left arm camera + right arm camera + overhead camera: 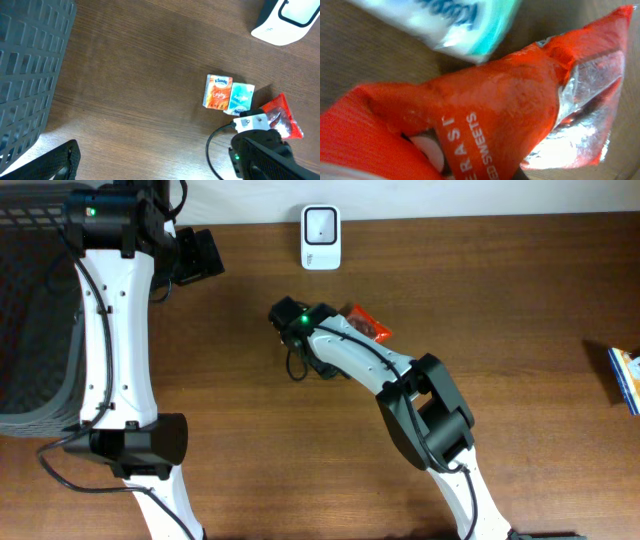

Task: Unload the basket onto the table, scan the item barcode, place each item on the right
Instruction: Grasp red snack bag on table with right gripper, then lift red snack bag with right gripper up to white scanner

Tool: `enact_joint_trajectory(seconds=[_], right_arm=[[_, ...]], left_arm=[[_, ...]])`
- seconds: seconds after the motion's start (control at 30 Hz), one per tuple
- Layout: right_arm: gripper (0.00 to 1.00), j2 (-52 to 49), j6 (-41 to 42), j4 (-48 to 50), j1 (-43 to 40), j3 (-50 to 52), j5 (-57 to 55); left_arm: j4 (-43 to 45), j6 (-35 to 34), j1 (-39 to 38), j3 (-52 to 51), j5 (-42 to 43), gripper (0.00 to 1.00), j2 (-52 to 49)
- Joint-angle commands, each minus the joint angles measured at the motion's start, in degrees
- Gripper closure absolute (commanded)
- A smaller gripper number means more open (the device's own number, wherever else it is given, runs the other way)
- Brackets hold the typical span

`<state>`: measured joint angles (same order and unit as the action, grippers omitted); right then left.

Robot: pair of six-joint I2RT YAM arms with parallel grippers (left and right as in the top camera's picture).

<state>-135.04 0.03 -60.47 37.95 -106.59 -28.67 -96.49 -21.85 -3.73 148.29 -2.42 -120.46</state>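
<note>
- Overhead: you have the red plastic sweets packet lying on the brown wooden table. It sits nearer than the white barcode scanner, which stands at the far edge, and a little to its right. Your right gripper is just left of the packet and meets it, with the fingertips hidden under the arm. Your left gripper hangs at the far left, well apart from the packet and beside the grey mesh basket. A blue-edged box shows at the right edge.
- Left wrist: your left jaws stand released. One dark finger shows at the lower left with nothing against it. On the table lie an orange tissue pack and a teal tissue pack, side by side and touching. The red packet is just beside the teal one, with the right gripper over one end of it.
- Right wrist: the red packet fills your view, creased, and partly clear and silvery on its right side. The teal pack is just behind it. Your right jaws are clenched on the packet's near end. You cannot tell whether it is off the table.
</note>
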Motion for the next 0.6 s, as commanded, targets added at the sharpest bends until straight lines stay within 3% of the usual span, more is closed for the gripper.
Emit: enact_joint_trajectory(seconds=[0.0, 0.07, 0.13, 0.27, 0.4, 0.47, 0.5, 0.57], right_arm=[[0.96, 0.02, 1.62, -1.92, -1.86, -1.14, 1.42], [0.96, 1.25, 3.89, -6.54, -2.71, -5.62, 2.45], [0.96, 3.39, 3.87, -13.07, -5.25, -13.57, 10.78], [0.96, 4.17, -2.21, -25.11, -17.22, -31.8, 44.59], [0.96, 3.96, -13.07, -31.61, -34.14, -30.4, 84.59], [0.96, 3.96, -15.87, -33.38, -37.13, -28.89, 91.19], [0.96, 3.96, -21.29, -36.87, -38.82, -28.06, 95.58], [0.96, 3.96, -21.75, -36.87, -37.77, -27.43, 95.76]], left_arm=[[-0.07, 0.5, 0.15, 0.37, -0.57, 0.01, 1.14], [-0.07, 0.5, 0.15, 0.37, -0.57, 0.01, 1.14], [-0.07, 0.5, 0.15, 0.37, -0.57, 0.01, 1.14], [-0.07, 0.5, 0.15, 0.37, -0.57, 0.01, 1.14], [-0.07, 0.5, 0.15, 0.37, -0.57, 0.01, 1.14], [-0.07, 0.5, 0.15, 0.37, -0.57, 0.01, 1.14], [-0.07, 0.5, 0.15, 0.37, -0.57, 0.01, 1.14], [-0.07, 0.5, 0.15, 0.37, -0.57, 0.01, 1.14]])
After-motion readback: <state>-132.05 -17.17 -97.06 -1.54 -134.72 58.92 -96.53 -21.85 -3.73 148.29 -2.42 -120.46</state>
